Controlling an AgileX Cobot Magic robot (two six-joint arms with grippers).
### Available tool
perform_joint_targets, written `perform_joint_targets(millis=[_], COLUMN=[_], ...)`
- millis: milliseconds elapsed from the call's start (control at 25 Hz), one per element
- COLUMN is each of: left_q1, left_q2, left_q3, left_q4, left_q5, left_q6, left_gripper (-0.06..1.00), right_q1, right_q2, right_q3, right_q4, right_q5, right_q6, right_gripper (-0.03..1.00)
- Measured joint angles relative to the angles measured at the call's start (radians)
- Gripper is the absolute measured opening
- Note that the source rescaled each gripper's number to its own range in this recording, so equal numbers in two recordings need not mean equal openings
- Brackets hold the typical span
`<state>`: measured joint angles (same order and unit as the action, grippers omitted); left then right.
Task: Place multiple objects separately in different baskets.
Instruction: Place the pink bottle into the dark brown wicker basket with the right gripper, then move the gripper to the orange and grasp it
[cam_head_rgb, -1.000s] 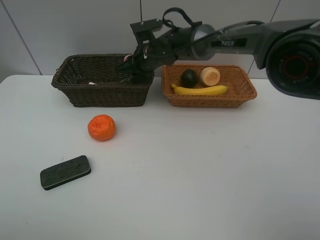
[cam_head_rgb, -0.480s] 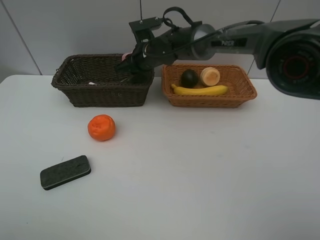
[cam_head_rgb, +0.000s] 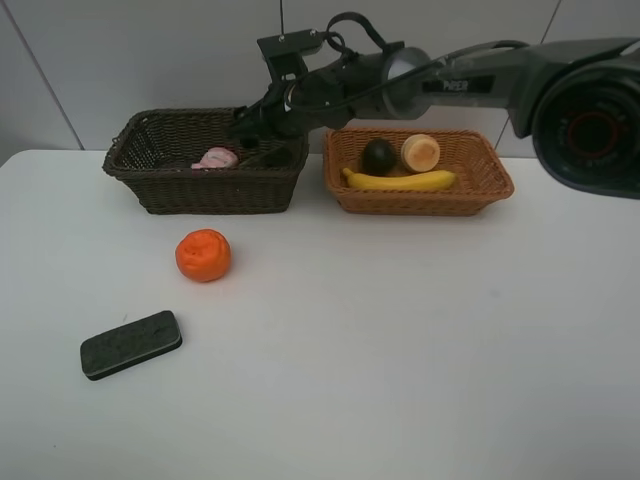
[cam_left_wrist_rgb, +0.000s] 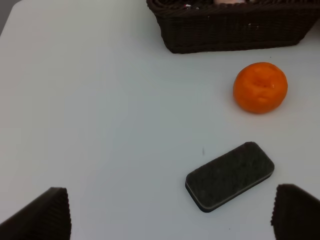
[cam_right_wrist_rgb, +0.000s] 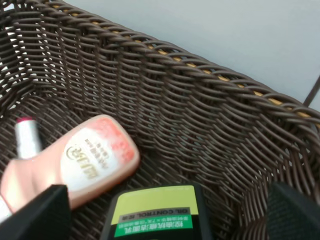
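Observation:
My right gripper (cam_head_rgb: 252, 127) is open and empty above the dark brown basket (cam_head_rgb: 160, 190). In the right wrist view its open jaws frame the pink bottle (cam_right_wrist_rgb: 75, 162), the dark green bottle (cam_right_wrist_rgb: 155, 212) and the pink tip of the marker (cam_right_wrist_rgb: 26, 134), all lying in that basket. The light tan basket (cam_head_rgb: 480, 190) holds the banana (cam_head_rgb: 398, 181), the mangosteen (cam_head_rgb: 378, 156) and a round fruit (cam_head_rgb: 421, 152). The wrinkled orange (cam_head_rgb: 203, 255) and the dark eraser (cam_head_rgb: 131, 344) lie on the table. My left gripper (cam_left_wrist_rgb: 170, 220) is open above the eraser (cam_left_wrist_rgb: 229, 176), with the orange (cam_left_wrist_rgb: 260, 87) beyond it.
The white table (cam_head_rgb: 400, 350) stretches wide in front of both baskets. The baskets stand side by side at the back, against a pale wall. The right arm (cam_head_rgb: 470, 80) reaches across from the right over the tan basket.
The pink bottle has left my right gripper and now lies in the dark basket. The right gripper has risen a little. The orange and the eraser have not moved.

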<state>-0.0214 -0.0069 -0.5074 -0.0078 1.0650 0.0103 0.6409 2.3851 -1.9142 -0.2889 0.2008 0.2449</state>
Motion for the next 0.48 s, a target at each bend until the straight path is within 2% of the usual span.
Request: perform_joint_targets(millis=[320,480], left_q1=[0.0,0.0], left_q2=[0.0,0.0], left_q3=[0.0,0.0], left_q4=[0.0,0.0], left_q5=[0.0,0.0], left_q6=[0.0,0.0], left_gripper=[1.0,1.0], right_q1=[0.0,0.0], right_q2=[0.0,-0.025], right_q3=[0.0,0.0], right_q4=[0.0,-0.001], right_q5=[0.006,0.098], right_q6=[-0.01,-0.023], right_gripper=[0.98,0.98])
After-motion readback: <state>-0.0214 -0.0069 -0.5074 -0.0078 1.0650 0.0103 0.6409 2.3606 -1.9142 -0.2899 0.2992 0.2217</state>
